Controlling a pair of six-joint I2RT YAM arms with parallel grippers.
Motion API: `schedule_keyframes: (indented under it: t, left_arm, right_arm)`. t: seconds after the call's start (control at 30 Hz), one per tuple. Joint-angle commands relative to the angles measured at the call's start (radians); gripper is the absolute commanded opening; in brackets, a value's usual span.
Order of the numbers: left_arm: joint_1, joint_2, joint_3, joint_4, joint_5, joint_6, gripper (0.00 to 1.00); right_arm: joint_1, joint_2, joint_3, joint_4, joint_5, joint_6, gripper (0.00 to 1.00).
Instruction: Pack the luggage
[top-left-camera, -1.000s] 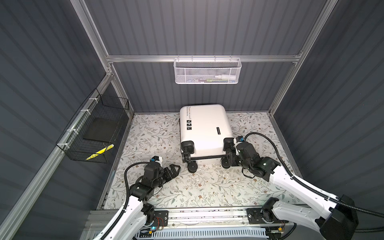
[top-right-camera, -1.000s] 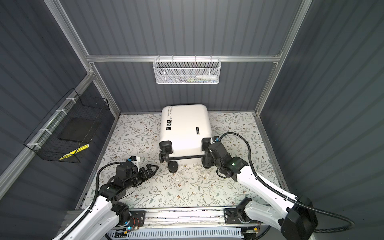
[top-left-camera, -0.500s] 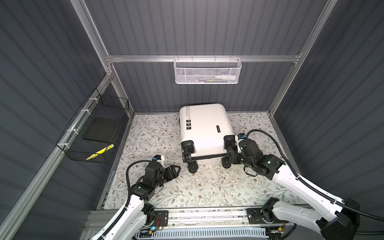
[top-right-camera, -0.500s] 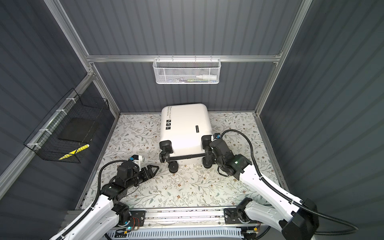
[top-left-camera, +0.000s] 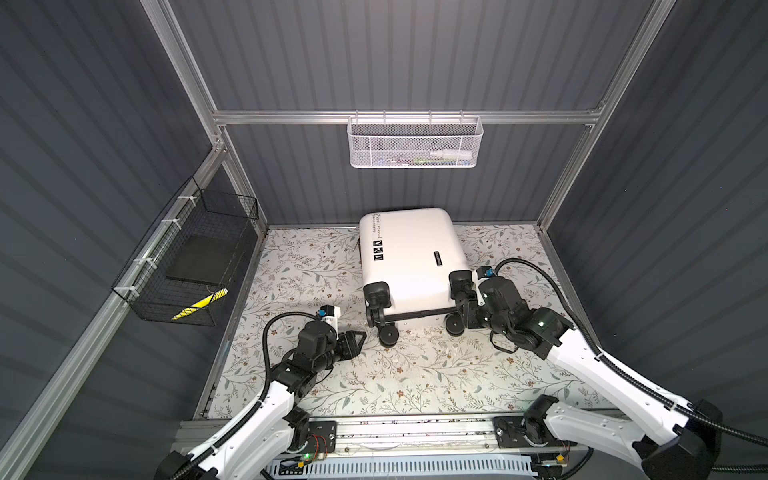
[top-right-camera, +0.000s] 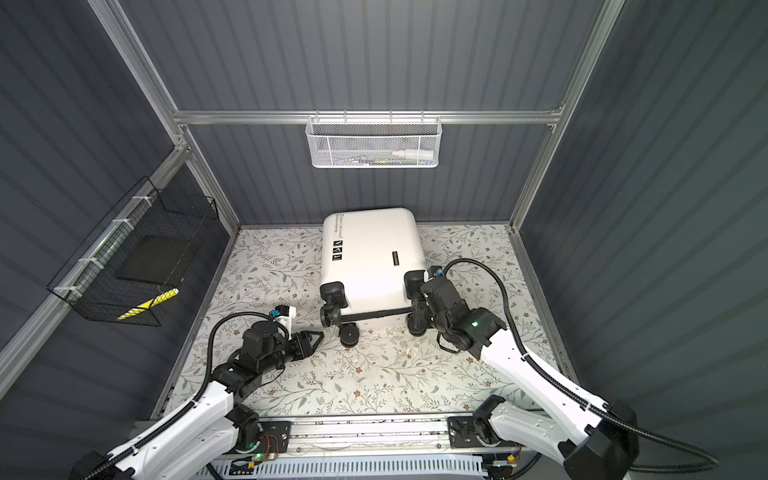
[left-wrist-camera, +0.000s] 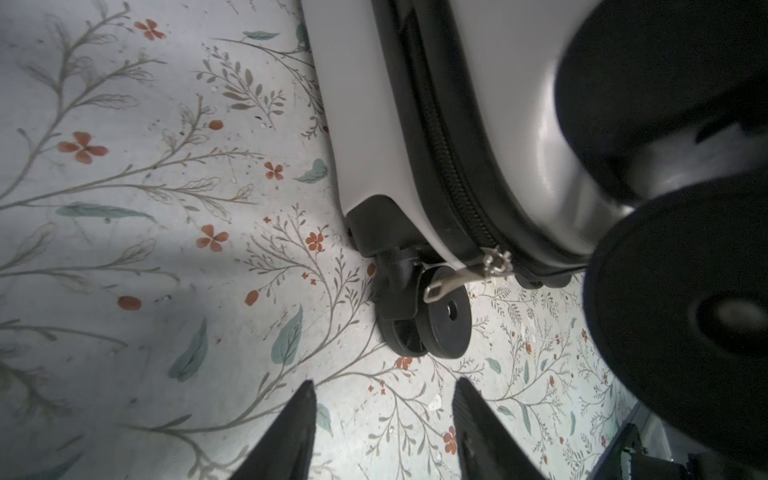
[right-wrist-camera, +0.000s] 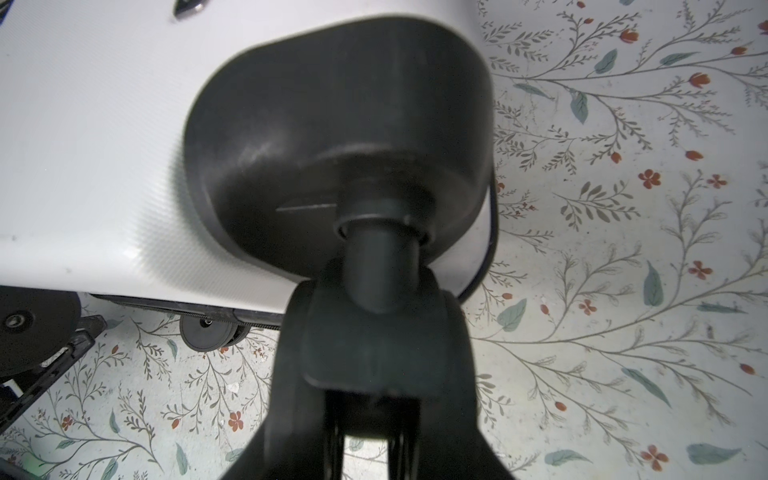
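The luggage (top-left-camera: 411, 257) (top-right-camera: 370, 257), a small white hard-shell case, lies flat and zipped shut on the floral table, with its black wheels toward the front. My right gripper (top-left-camera: 463, 307) (top-right-camera: 419, 309) (right-wrist-camera: 374, 316) is shut on the fork of the near right wheel. My left gripper (top-left-camera: 360, 337) (top-right-camera: 316, 337) (left-wrist-camera: 382, 399) hovers low, in front and left of the near left wheel (left-wrist-camera: 440, 320), apart from it. It is open, with only tablecloth between its fingers (left-wrist-camera: 299, 428). A metal zipper pull (left-wrist-camera: 465, 278) hangs at that corner.
A white mesh basket (top-left-camera: 413, 143) with small items hangs on the back wall. A black wire basket (top-left-camera: 187, 266) on the left wall holds a dark flat item and a yellow-black one. Aluminium posts frame the cell, and a rail (top-left-camera: 407, 428) runs along the front.
The left gripper's jaws have narrowed from wide apart to about half as wide. The right gripper stays clamped on the wheel, its forearm shifted slightly. The luggage has shifted slightly to the right.
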Motion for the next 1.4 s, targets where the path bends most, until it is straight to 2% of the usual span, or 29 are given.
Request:
schedule_keyframes:
  t: [0.0,0.2,0.47,0.83,1.37]
  left_arm:
    - [-0.047,0.021,0.0,0.058,-0.045,0.065,0.51]
    - [-0.119,0.09,0.006,0.125,-0.109,0.089,0.44]
    - [-0.132,0.105,-0.02,0.218,-0.177,0.089,0.35]
    - [-0.132,0.199,-0.025,0.364,-0.166,0.12,0.29]
    - [-0.131,0.277,-0.048,0.488,-0.18,0.138,0.21]
  right_arm:
    - [0.0,-0.017,0.043,-0.001,0.0,-0.012,0.06]
    - [0.001,-0.024,0.027,-0.003,0.001,0.012,0.06]
    - [0.0,-0.028,0.019,-0.021,0.004,0.025,0.06]
    - [0.001,-0.022,0.025,-0.045,0.0,0.045,0.06]
    - [0.001,-0.006,0.054,-0.087,0.01,0.051,0.05]
